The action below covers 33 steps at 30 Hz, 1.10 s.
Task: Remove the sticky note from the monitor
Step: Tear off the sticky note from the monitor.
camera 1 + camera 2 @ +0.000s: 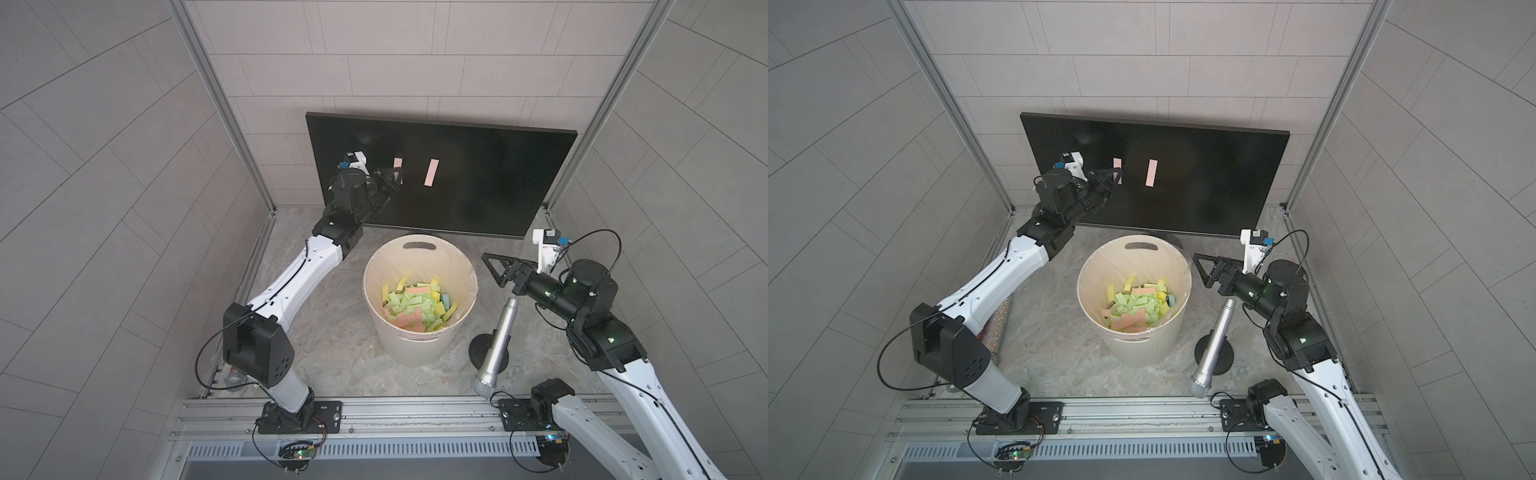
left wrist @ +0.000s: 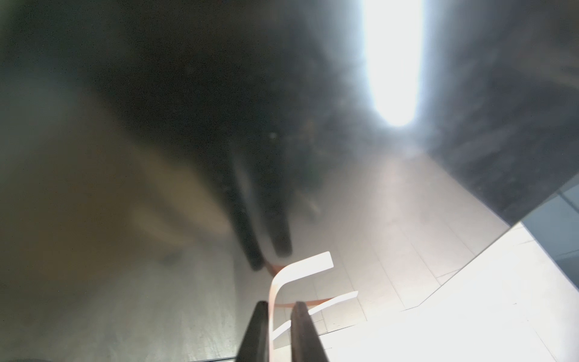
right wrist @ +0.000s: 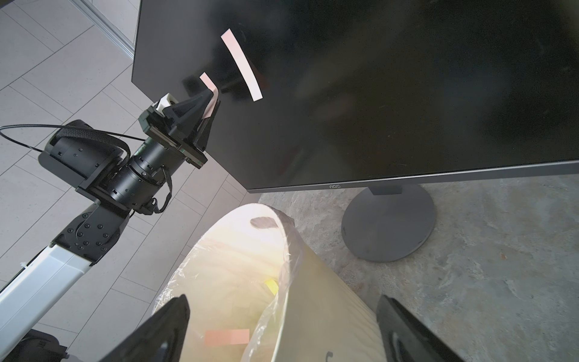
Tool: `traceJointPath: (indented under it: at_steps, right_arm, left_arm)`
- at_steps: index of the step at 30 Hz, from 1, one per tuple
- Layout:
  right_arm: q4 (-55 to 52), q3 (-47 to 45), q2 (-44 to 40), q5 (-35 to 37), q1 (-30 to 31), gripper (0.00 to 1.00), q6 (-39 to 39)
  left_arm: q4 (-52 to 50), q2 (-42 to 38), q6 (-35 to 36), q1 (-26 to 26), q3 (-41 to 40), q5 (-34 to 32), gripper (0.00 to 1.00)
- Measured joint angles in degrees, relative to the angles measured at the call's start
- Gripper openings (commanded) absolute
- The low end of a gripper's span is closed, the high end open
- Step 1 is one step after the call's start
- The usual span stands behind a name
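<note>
In a top view the left end effector [image 1: 397, 178] grips the lower end of the leftmost sticky note [image 1: 398, 162] on the monitor [image 1: 478, 178], the right end effector [image 1: 491, 270] gaping well apart from it; the left wrist view shows narrow jaws on the note's curled strip, the right wrist view the same pinch at the screen.

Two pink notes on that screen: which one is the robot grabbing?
The note nearer the monitor's edge: its end curls away between the left fingers. The other note lies flat, untouched.
</note>
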Motion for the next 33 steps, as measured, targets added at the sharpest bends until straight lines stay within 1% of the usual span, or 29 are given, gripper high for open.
traceJointPath:
  at_steps: [8, 21, 33]
  right_arm:
    - [-0.4, 0.0, -0.5, 0.0, -0.2, 0.95, 0.0]
    - [-1.4, 0.0, -2.4, 0.0, -0.3, 0.95, 0.2]
    - [-1.6, 0.0, -3.8, 0.2, -0.3, 0.95, 1.6]
  left_arm:
    - [-0.7, -1.0, 0.2, 0.0, -0.1, 0.1, 0.0]
    - [-3.3, -4.5, 0.3, 0.0, -2.3, 0.9, 0.0]
    - [-4.1, -11.5, 0.4, 0.0, -8.3, 3.2, 0.0]
